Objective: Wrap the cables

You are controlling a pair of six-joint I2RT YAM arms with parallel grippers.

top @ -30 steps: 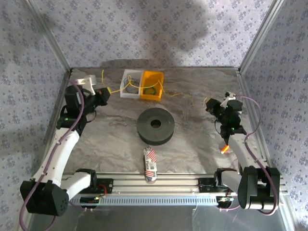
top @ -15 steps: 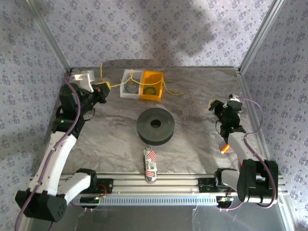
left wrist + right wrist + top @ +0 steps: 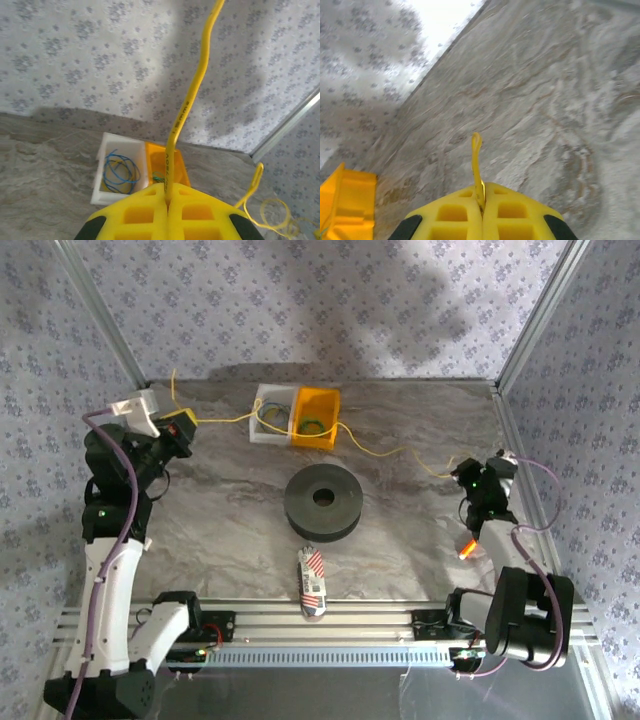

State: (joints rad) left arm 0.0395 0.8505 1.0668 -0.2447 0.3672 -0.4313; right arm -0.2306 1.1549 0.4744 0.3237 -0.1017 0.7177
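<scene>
Cable (image 3: 225,421), thin and yellow, stretches across the marbled counter (image 3: 220,530) between a robot's 2 arms. At far left, a purple cable (image 3: 133,490) runs along the left arm. The left tool (image 3: 188,417) is clenched on the yellow cable, whose free length rises above the fingertips. Dark printing runs along that length in the left wrist view, too small and angled to read with certainty.

To the right, the yellow cable passes over 2 adjoining bins at the rear: a white bin (image 3: 268,439) holding coiled blue wire (image 3: 114,176), then an orange bin (image 3: 316,442) with green wire (image 3: 312,427) inside. In front of them, a striped packet (image 3: 312,582) in red and white lies near the front edge, its label text too small to read. A black spool (image 3: 340,512) lies flat between the bins and the packet, and no lettering can be made out on it.

Farther right, the yellow cable curves forward to the right tool (image 3: 456,472), closed on it with a narrow loop protruding beyond the fingertips. A small bright orange object (image 3: 467,549) rests beside the right arm.
</scene>
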